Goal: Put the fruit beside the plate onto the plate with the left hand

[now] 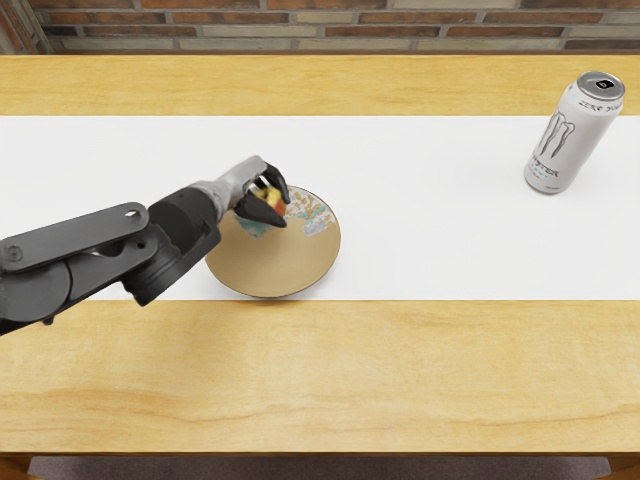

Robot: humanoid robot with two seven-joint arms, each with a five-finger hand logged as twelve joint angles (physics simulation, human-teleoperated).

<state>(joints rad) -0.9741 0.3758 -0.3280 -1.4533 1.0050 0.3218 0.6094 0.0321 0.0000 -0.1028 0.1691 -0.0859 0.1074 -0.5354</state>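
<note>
At left, over the plate's [285, 268] upper-left rim: left robot hand [255, 190] curled shut around a small yellow-and-red fruit [270, 194], seemingly held clear of the dish. Looks light, firm, smooth-skinned, apt to slip; wants a grip across its middle. Far right on the bench [330, 380], an upright can [570, 132].

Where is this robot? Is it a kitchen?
Likely a dining spot, computer-drawn: a wooden table with a white runner, a brick wall behind, a plate and a drink can. The left hand holds the fruit by the plate's rim.
</note>
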